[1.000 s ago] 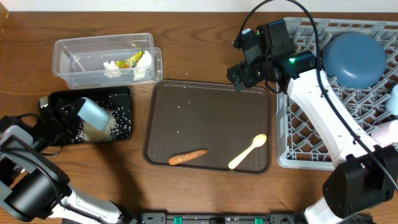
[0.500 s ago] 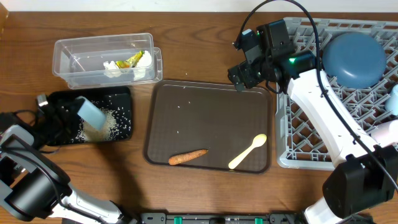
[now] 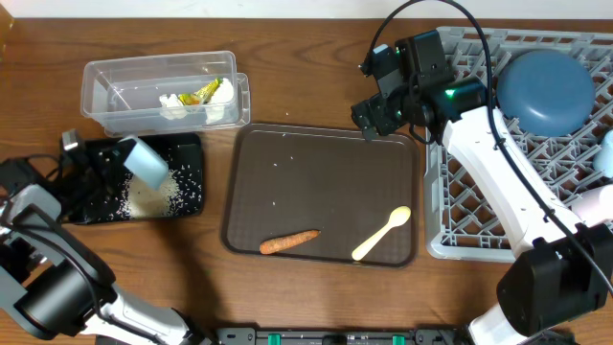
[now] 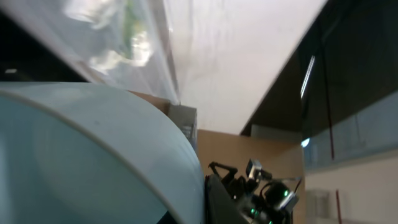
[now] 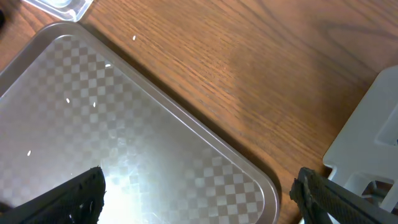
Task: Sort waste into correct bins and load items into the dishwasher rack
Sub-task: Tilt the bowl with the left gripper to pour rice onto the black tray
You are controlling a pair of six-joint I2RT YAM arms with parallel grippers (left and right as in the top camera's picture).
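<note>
Overhead view, far left: the left gripper (image 3: 123, 159) is clamped on a small light-blue bowl (image 3: 146, 161), holding it tilted above the shallow black rectangular tray (image 3: 91, 207). Loose white rice grains (image 3: 158, 196) lie heaped and scattered in that tray beneath the bowl. In the left wrist view the bowl (image 4: 93, 162) fills the lower left and partly hides the fingers.

Behind the black tray stands the clear plastic rectangular tub (image 3: 105, 77), containing crumpled white tissue (image 3: 177, 103) and a yellow-green wrapper scrap (image 3: 203, 93).

At centre, the dark brown serving tray (image 3: 326, 182) carries a small orange carrot (image 3: 289, 241) and, well apart to its right, a cream plastic spoon (image 3: 381, 234).

The right gripper (image 3: 369, 117) hovers over the serving tray's far right corner. The right wrist view shows its fingers (image 5: 93, 190) spread wide with nothing between them.

At the right, the large square grey plastic dishwasher rack (image 3: 479, 220) holds a large round dark-blue bowl (image 3: 548, 91).

Step in hand, by judgement: tipping rice out of the bowl into the black tray.

Next move, by judgement:
1. Confirm that the bowl is empty.
2. Level it and lift it clear of the tray wall.
3. Transfer it rightward to the rack. The rack is well apart from the left arm, so a hand-over to the right gripper may be required.

The carrot is not yet binned and the spoon is not yet racked.
</note>
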